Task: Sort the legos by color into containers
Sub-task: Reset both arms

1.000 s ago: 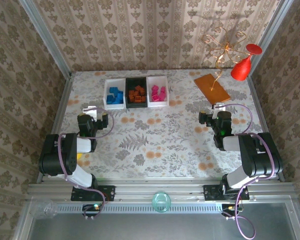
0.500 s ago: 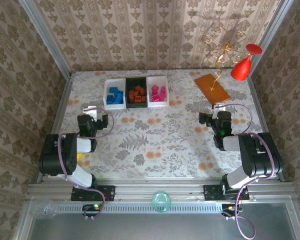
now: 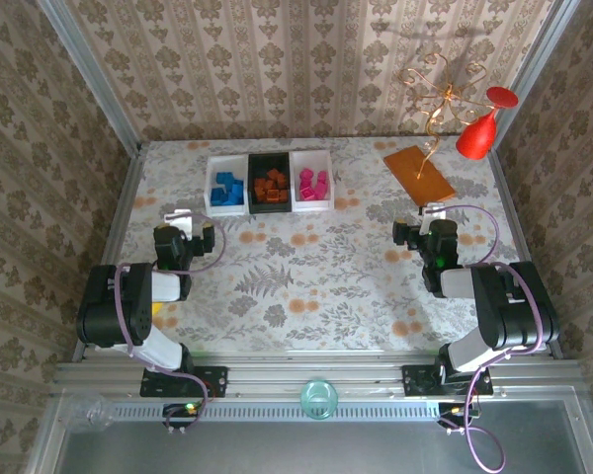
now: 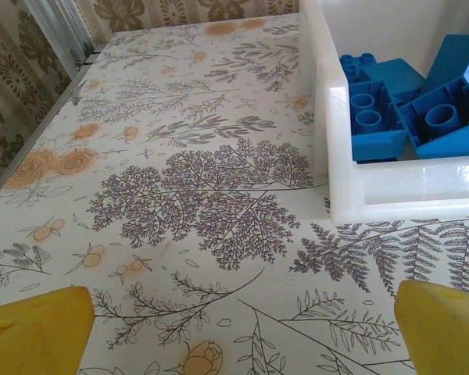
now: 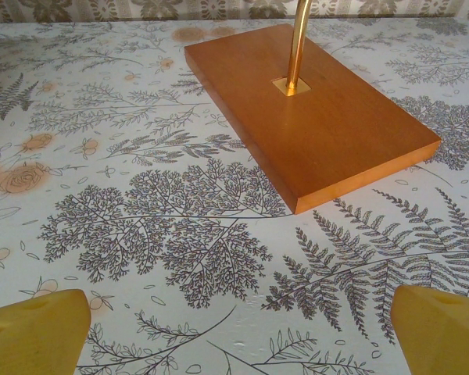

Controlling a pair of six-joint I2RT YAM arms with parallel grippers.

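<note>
Damask-papered walls on three sides of a table covered in a fern-and-flower print. Toward the far edge, a small black rectangular open tray, taken here as the reference point, loaded with orange-brown plastic lego bricks.

Pressed against the left side of the black tray, a white rectangular open tray holding blue plastic lego bricks. Pressed against its right side, a second white open tray holding magenta-pink plastic lego bricks.

Well to the right of the black tray, a flat orange-brown wooden board with a thin brass rod rising from its middle. Higher up on the gold wire, a tilted red goblet-shaped piece.

Left gripper nearer than the black tray and off to its left, just short of the blue-filled tray. Yellow fingers spread wide and gripping nothing (bare printed table between them in the left wrist view, with the white tray's wall and the blue bricks at upper right).

Right gripper nearer than the black tray and well to its right, just short of the wooden board. Yellow fingers likewise spread wide, nothing gripped.
</note>
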